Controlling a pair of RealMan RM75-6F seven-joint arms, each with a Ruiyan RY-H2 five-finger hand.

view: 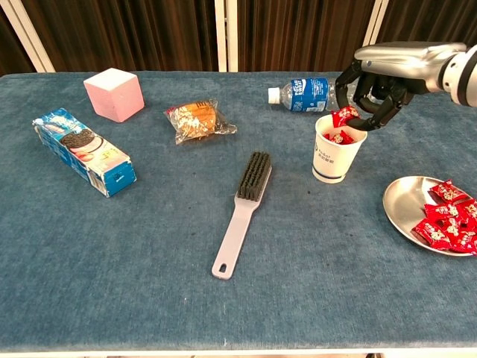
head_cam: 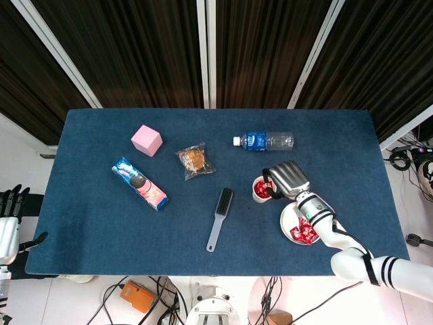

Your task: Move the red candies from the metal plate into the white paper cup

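A red candy (view: 344, 116) is hanging pinched in the right hand (view: 378, 88) just over the white paper cup (view: 339, 149) — best freed only once centred on the mouth; more are waiting on the metal plate (view: 399, 216) near the table edge — the bottle (view: 322, 93) is crowding behind; the left hand (head_cam: 9, 215) is idling with fingers apart, holding nothing

The right hand (view: 381, 78), silver-backed with dark fingers, is raised above the desk with its palm turned downward and its fingers curled in, pinching a small red wrapped candy (view: 344, 116) at the fingertips. Its white forearm with black bands at the wrist reaches in from the lower right corner of the head view. The left hand (head_cam: 8, 215) hangs well off the left edge of the desk, its dark fingers pointing up and apart, holding nothing.
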